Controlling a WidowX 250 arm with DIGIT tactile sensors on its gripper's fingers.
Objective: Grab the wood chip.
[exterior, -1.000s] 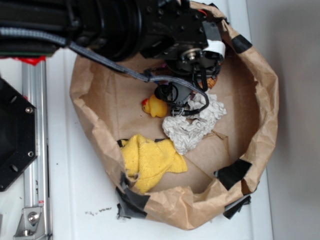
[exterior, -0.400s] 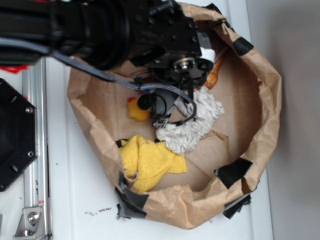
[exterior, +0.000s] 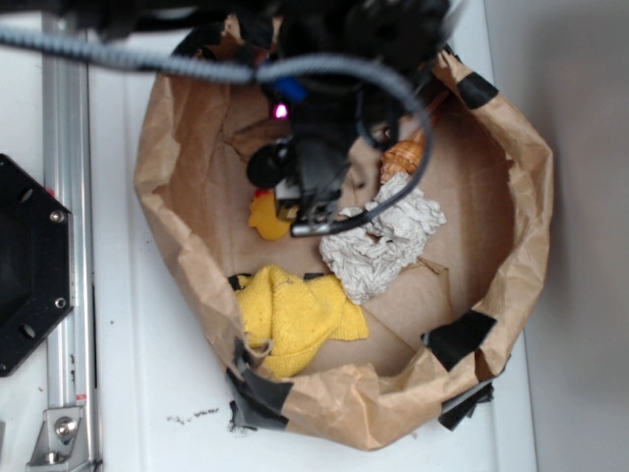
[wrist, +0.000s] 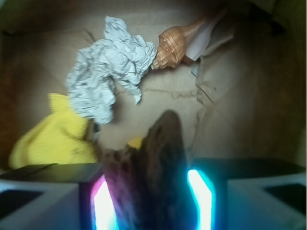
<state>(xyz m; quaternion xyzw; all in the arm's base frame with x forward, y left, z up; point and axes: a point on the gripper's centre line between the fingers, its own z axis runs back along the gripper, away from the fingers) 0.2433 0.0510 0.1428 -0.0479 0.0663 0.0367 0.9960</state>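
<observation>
In the wrist view the wood chip [wrist: 154, 160], dark brown and rough with a tapered tip, stands between my two glowing pads. My gripper [wrist: 151, 196] is shut on it, and the chip's tip points out over the brown paper floor. From the exterior camera the gripper [exterior: 313, 202] hangs over the left middle of the paper nest, beside the yellow rubber duck [exterior: 261, 217]. In that view the arm and fingers hide the chip.
A crumpled white cloth [exterior: 381, 241] lies right of the gripper, an orange-brown seashell [exterior: 405, 157] behind it, and a yellow cloth [exterior: 295, 320] at the front. The nest's raised brown paper wall [exterior: 526, 197], patched with black tape, rings everything.
The arm has risen toward the exterior camera and pulled back, uncovering the seashell. The gripper has shifted a little left, next to the duck. The cloths have stayed in place.
</observation>
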